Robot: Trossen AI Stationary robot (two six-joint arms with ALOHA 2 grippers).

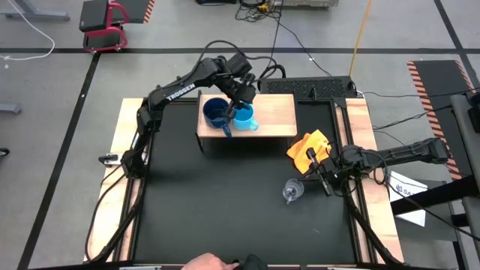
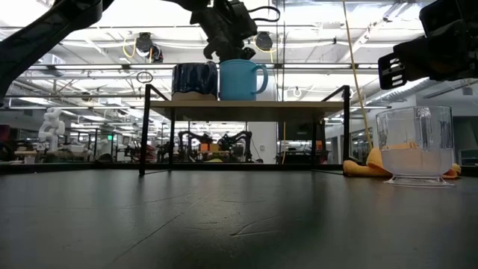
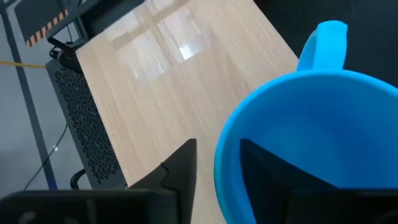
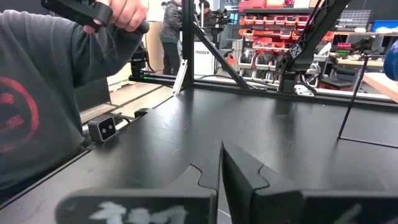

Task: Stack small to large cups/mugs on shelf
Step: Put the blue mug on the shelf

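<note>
On the shelf (image 1: 274,111), the left end effector (image 1: 241,107) straddles the sky-blue mug (image 1: 245,118) rim, fingers apart, likely releasing it beside the navy mug (image 1: 215,112). Right end effector (image 1: 324,180), closed and empty, waits near the glass cup (image 1: 292,192), still on the bench (image 1: 225,202).

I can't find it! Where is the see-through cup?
The clear glass cup stands on the black table's right side in the high view, below the orange cloth, beside the right gripper.

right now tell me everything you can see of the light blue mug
The light blue mug is mid-sized, opaque, glossy and smooth, with one loop handle. It stands upright and empty on the shelf, beside the dark navy mug, seemingly touching it. The left gripper straddles its rim, one finger inside and one outside, jaws partly apart.
</note>
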